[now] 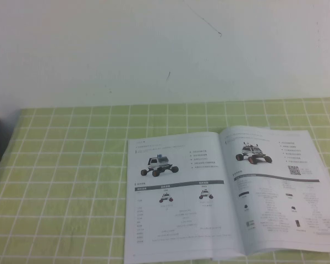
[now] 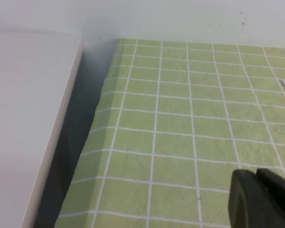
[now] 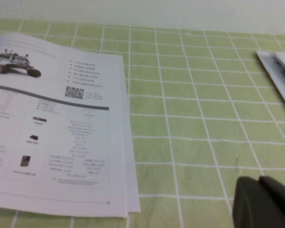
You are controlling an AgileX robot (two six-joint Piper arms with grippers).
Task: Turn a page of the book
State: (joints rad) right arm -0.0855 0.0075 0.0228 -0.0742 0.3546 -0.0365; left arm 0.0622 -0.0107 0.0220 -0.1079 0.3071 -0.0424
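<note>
The book lies open at 5 o'clock for turning; right gripper clenched beside it, left gripper apparently clenched, parked at 9 o'clock.

My left hand: matte black, rounded moulded finger tips, seam between. My right hand: same black, smooth, unmarked.

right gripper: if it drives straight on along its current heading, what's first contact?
Likely bare green checked tablecloth. The right gripper, shut, points past the book, which lies off to one side; another printed item sits farther off. Depth unclear.
</note>
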